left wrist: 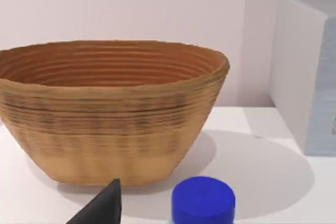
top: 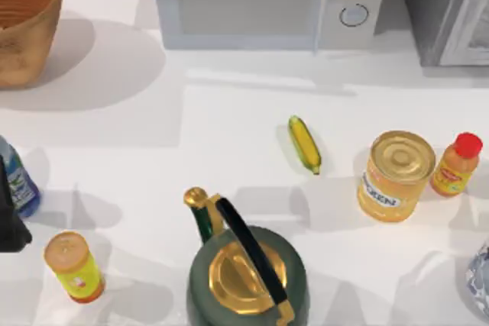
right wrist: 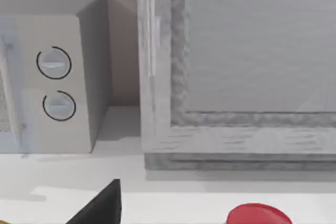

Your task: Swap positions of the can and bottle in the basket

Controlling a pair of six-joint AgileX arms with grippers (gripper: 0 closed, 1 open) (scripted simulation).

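Observation:
The basket [top: 23, 20] stands at the table's far left corner; the left wrist view faces its woven outer wall [left wrist: 110, 119], which hides its floor. The bottle [top: 17, 177] stands upright on the table at the left edge, well in front of the basket, and its blue cap [left wrist: 203, 200] shows close up in the left wrist view. My left gripper [top: 9, 223] is a dark shape right beside the bottle, on its near side. A dark part of my right gripper [right wrist: 102, 211] shows in the right wrist view. The can is out of view.
A yellow-green tube with an orange lid [top: 72, 265] stands front left, and a dark green kettle [top: 244, 272] front centre. A banana lies mid-table. A big yellow can [top: 396, 175] and an orange bottle [top: 456, 164] stand right. A microwave [top: 267, 1] lines the back.

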